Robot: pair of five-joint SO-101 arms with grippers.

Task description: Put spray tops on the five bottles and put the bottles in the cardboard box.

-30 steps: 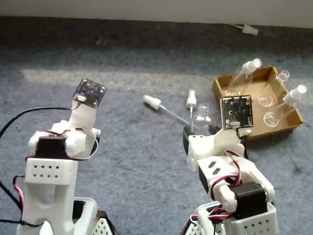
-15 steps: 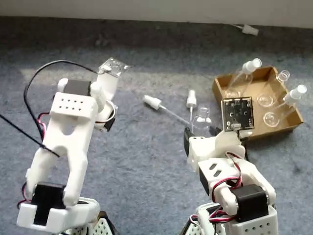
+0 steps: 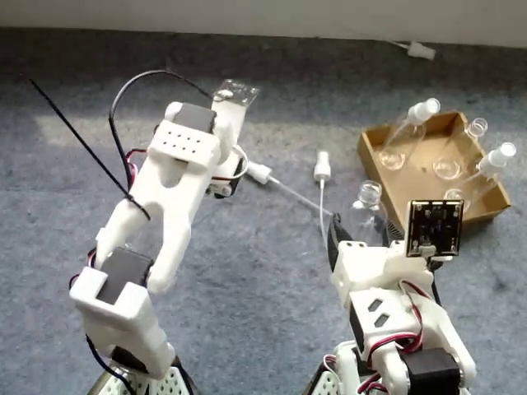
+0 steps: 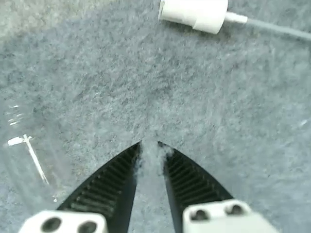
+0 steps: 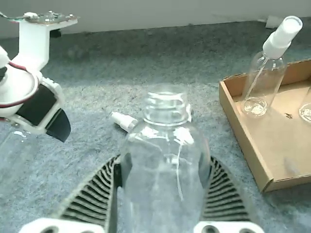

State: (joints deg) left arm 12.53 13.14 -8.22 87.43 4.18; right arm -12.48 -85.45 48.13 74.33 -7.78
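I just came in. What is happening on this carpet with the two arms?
The right gripper holds a clear bottle upright, with no top on it. The left gripper hovers empty, jaws slightly apart, over the carpet, close to a loose spray top. A second spray top is nearby. The cardboard box already holds several bottles, two of them with tops.

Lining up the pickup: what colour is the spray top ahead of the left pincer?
White plastic spray top; shows best in the left wrist view.
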